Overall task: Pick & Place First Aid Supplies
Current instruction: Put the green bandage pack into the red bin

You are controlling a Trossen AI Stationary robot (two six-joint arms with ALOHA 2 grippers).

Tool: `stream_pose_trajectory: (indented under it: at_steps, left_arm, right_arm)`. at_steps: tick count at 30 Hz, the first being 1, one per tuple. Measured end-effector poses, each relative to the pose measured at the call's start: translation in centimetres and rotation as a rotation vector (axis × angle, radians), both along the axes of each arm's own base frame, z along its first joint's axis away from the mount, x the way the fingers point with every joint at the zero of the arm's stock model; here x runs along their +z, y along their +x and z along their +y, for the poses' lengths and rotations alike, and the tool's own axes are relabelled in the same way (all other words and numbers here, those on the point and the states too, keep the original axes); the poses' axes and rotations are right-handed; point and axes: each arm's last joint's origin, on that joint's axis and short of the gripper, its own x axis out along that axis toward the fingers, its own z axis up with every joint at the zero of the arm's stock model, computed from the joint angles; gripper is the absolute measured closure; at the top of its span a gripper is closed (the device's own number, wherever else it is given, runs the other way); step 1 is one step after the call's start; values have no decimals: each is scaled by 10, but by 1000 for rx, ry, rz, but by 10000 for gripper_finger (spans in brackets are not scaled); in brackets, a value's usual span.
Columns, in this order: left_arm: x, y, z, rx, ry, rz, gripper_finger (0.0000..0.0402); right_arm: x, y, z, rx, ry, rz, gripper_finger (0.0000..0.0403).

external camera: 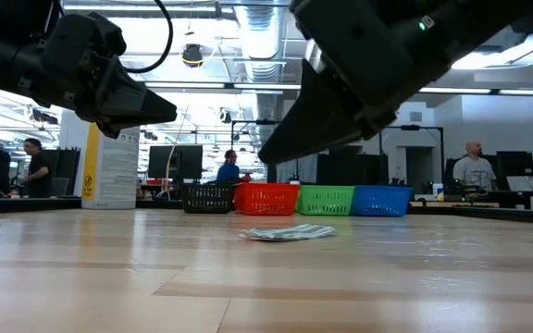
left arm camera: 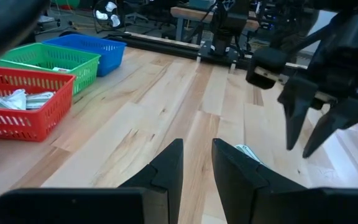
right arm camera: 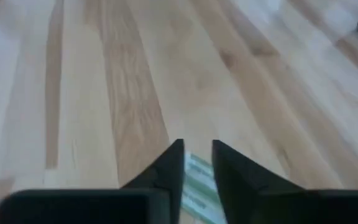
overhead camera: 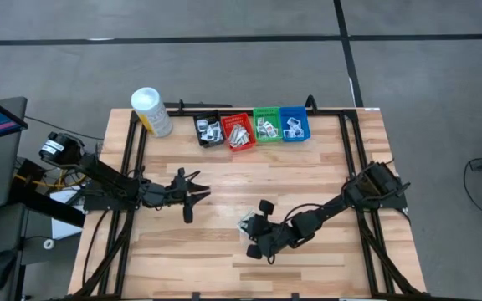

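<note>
A small heap of first aid packets (overhead camera: 247,221) (external camera: 290,232) (left arm camera: 249,151) lies flat on the wooden table near its middle. My right gripper (overhead camera: 250,235) (external camera: 265,157) hangs well above the table, directly over the heap. A pale-green striped packet (right arm camera: 196,180) shows through the narrow gap between its fingers. My left gripper (overhead camera: 197,195) (left arm camera: 197,142) hovers to the left of the heap, pointing at it, its fingers a little apart with nothing between them. My right gripper has nothing in the narrow gap between its two fingers. The fingers slant down from the table's right. The gripper stands clear of the table.
Along the far edge stand a black bin (overhead camera: 209,131), a red bin (overhead camera: 240,132), a green bin (overhead camera: 267,125) and a blue bin (overhead camera: 294,124), each with packets inside. A white canister (overhead camera: 151,110) stands to their left. Bare wood lies toward the near edge.
</note>
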Motion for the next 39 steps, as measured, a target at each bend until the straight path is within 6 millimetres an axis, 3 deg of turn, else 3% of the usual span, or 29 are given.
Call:
stream_pose_trajectory:
  at_steps: [9,16,20,25,37,39]
  left_arm:
    - [0,0,0,-4,-4,0,317]
    - [0,0,0,-4,-8,-2,317]
    - [0,0,-1,-21,-13,-3,317]
    - [0,0,-1,-33,-14,-2,317]
    - [0,0,-1,-33,-13,-2,317]
    - [0,0,-1,-33,-13,-2,317]
  right_arm:
    - [-6,-2,-4,-11,-10,59,211]
    - [-30,-3,-7,-3,22,112,184]
    - [-44,-2,-9,-9,11,137,197]
    - [-45,-1,-10,6,33,153,232]
    - [-44,0,-14,45,86,189,387]
    - [-44,0,-14,45,86,189,397]
